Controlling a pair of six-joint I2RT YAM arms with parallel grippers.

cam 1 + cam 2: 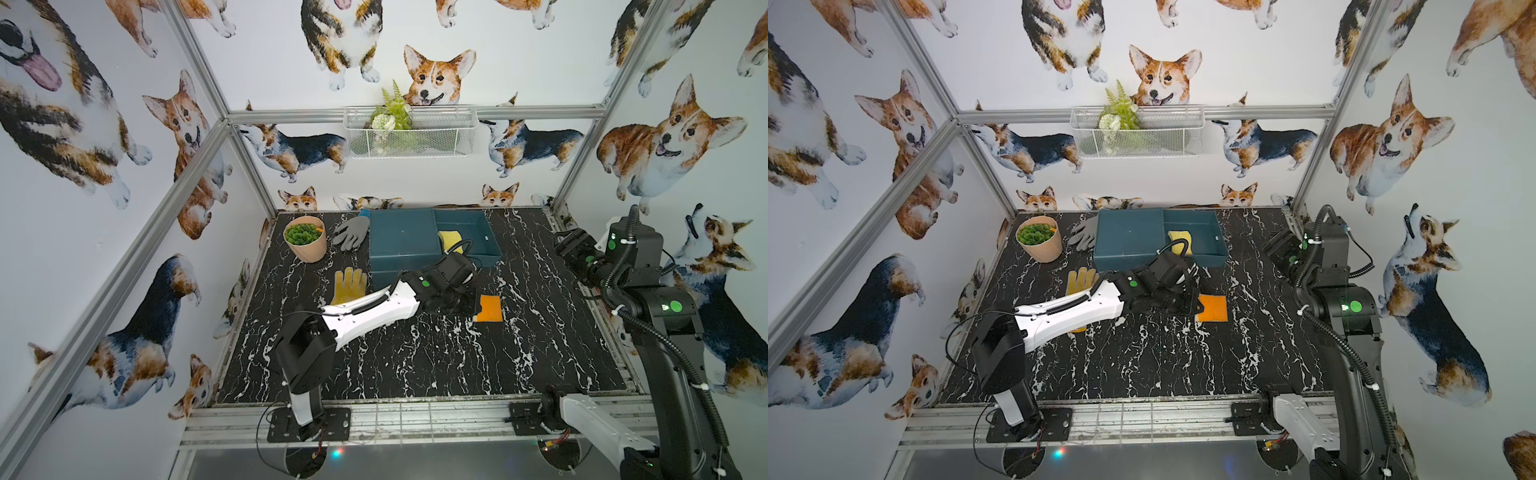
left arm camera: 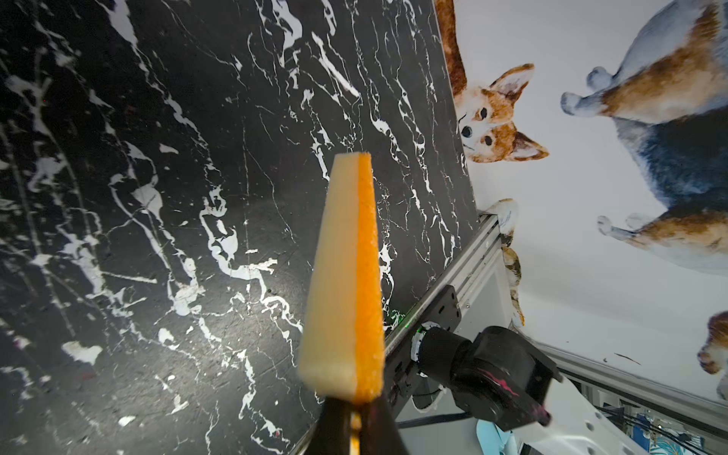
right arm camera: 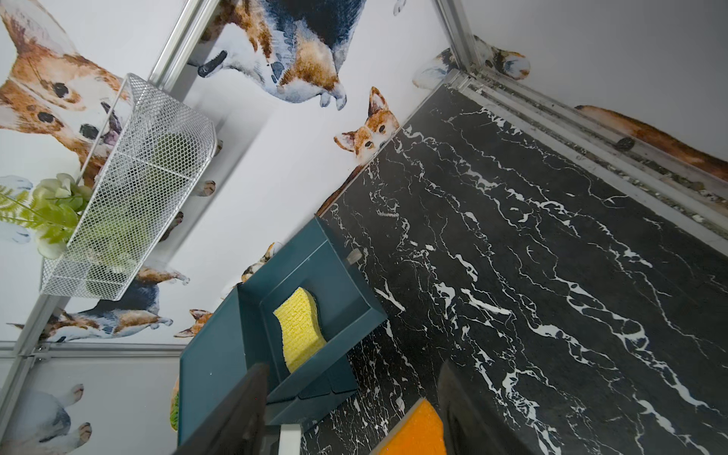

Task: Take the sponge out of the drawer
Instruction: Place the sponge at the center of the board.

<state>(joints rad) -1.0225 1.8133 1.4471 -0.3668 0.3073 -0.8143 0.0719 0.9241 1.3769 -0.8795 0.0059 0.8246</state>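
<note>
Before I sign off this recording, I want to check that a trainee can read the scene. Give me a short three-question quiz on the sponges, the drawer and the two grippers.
1. True or false: the yellow sponge lies inside the pulled-out teal drawer.
2. Multiple choice: what is the left gripper holding? A) the yellow sponge B) the orange sponge C) nothing
3. Short answer: is the right gripper open or shut?

Key
1. True.
2. B: its jaws pinch one end of the orange sponge.
3. Open: its fingers stand wide apart and grip nothing.
</note>
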